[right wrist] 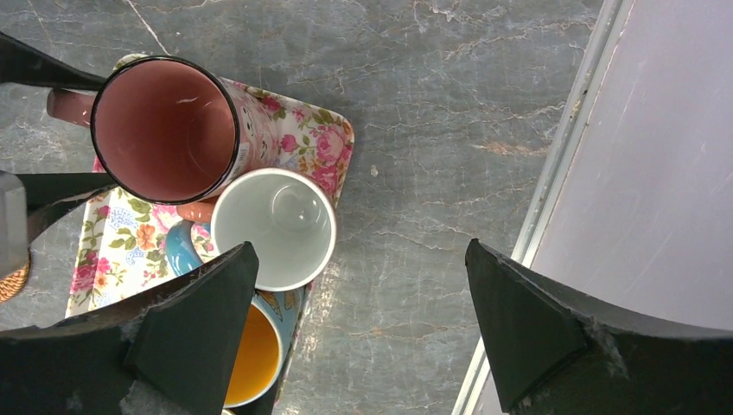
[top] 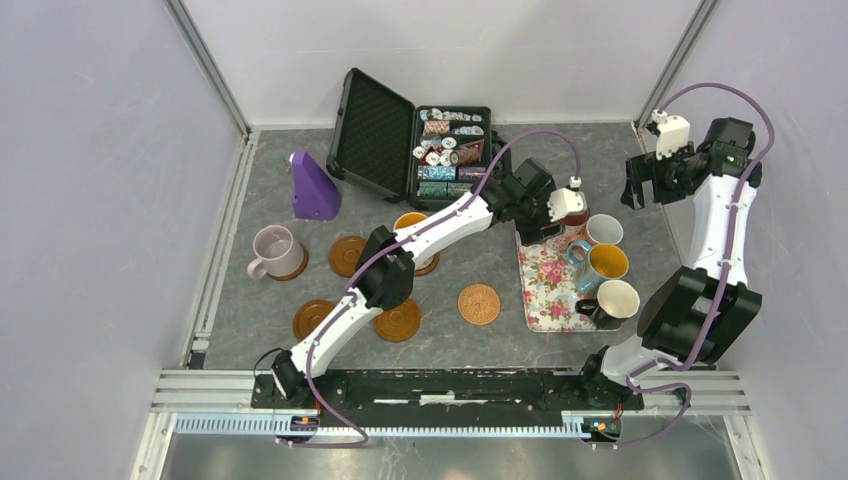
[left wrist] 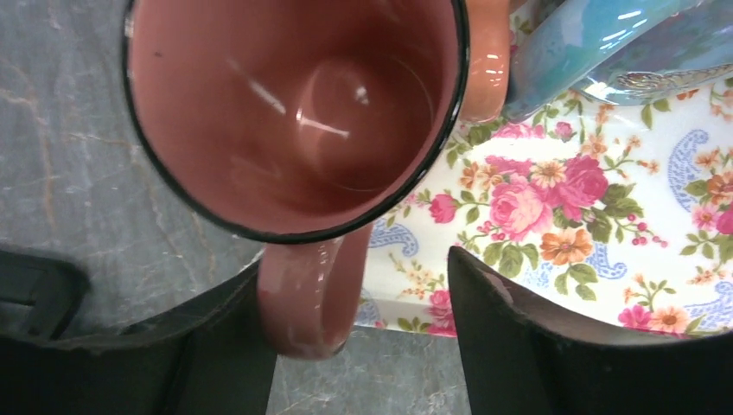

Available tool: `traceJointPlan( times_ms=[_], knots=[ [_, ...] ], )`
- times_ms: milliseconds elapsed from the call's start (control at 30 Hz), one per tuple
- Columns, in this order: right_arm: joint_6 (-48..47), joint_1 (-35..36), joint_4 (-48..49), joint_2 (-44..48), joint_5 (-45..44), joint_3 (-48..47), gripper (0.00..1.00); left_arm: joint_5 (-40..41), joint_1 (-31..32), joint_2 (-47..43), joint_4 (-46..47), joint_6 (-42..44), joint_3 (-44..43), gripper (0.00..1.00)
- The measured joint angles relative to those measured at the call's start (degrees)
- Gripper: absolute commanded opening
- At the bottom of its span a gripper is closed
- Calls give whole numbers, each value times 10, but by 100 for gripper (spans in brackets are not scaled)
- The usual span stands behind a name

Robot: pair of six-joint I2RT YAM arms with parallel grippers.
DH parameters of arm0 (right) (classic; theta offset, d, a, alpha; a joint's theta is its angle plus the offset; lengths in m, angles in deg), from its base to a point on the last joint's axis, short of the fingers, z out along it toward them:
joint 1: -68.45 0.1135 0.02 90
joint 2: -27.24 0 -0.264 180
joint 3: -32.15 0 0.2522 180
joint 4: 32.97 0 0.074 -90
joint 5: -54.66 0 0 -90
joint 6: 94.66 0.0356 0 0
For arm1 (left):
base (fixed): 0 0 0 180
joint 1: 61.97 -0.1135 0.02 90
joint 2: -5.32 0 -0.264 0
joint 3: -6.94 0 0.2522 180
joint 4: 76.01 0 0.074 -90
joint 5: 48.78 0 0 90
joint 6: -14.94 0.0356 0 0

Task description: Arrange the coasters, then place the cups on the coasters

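Left pincer (left wrist: 354, 285) straddles pink cup (left wrist: 294, 112) handle at tray (left wrist: 553, 199) edge.

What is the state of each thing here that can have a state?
Chip case: open.
Pink mug: upright, empty, on floral tray corner.
White mug: upright, empty.
Lilac mug: upright, on a coaster.
Left claw: open, straddling the pink mug's handle.
Right claw: open, empty.

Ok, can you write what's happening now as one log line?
left gripper: open around handle of pink mug | pink mug: on floral tray | right gripper: open, empty
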Motion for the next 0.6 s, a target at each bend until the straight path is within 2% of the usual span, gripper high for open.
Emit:
traceJointPlan(
  times_ms=[100,200,400,500,600],
  knots=[
    [-3,-4,-2,0,0,0,98,-4,3,9,4,-4,-1,52],
    [-7,-9,-3,0,0,0,98,-3,5,12,5,-11,-1,41],
    [-11,-15,-5,0,4,0,98,-3,5,11,7,-34,1,27],
    [-11,-15,-5,0,6,1,98,1,3,4,16,-43,16,17],
    [-11,-15,-5,0,7,2,98,3,3,-11,19,-53,40,11]
  ],
)
